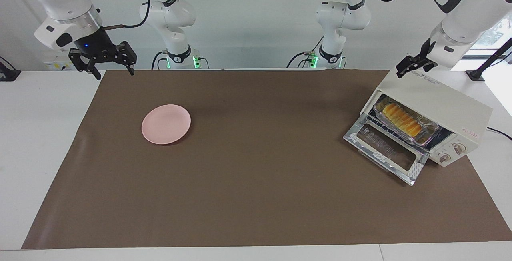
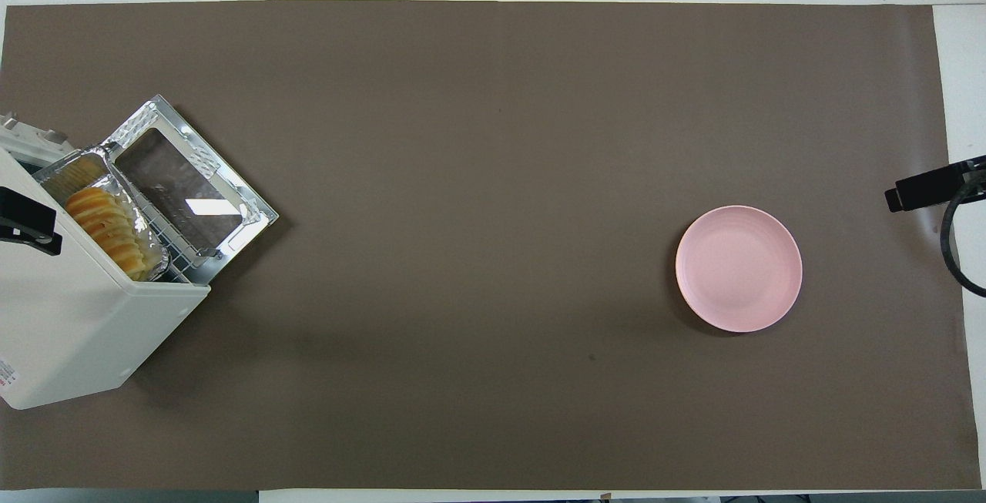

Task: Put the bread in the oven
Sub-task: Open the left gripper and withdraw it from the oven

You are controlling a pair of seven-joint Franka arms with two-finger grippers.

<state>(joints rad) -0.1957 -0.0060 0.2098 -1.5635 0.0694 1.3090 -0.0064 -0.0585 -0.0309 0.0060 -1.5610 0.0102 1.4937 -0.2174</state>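
bread (image 1: 401, 120) in oven (image 1: 444, 109) | left gripper (image 1: 412, 66) apart — facing view only | right gripper (image 1: 105, 62) apart, idle

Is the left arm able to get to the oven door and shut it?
Probably yes. The left gripper hangs open over the oven, and nothing lies on the dropped door. The bread sits in its foil tray inside, leaving the door's swing free.

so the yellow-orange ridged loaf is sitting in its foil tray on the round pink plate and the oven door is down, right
Not quite. The facing view shows the yellow-orange ridged loaf in its crinkled silver foil tray on the rack inside the cream-white toaster oven, not on the round pink plate, which is bare. The glass door is down.
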